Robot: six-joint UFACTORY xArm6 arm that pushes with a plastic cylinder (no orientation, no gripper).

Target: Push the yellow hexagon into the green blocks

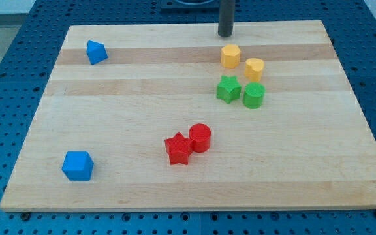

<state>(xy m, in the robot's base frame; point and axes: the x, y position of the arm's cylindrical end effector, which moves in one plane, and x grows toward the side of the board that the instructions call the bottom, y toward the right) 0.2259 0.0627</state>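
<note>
The yellow hexagon [230, 56] sits on the wooden board at the upper right of middle. A yellow heart [254, 68] lies just to its lower right. Below them are the green star [228, 89] and the green cylinder [254, 95], side by side. The hexagon is a short gap above the green star. My tip [225, 34] is near the board's top edge, just above the yellow hexagon and apart from it.
A red star [177, 149] and a red cylinder [200, 138] touch each other below the middle. A blue block [96, 51] is at the upper left and a blue cube [78, 166] at the lower left. The board [109, 111] lies on a blue perforated table.
</note>
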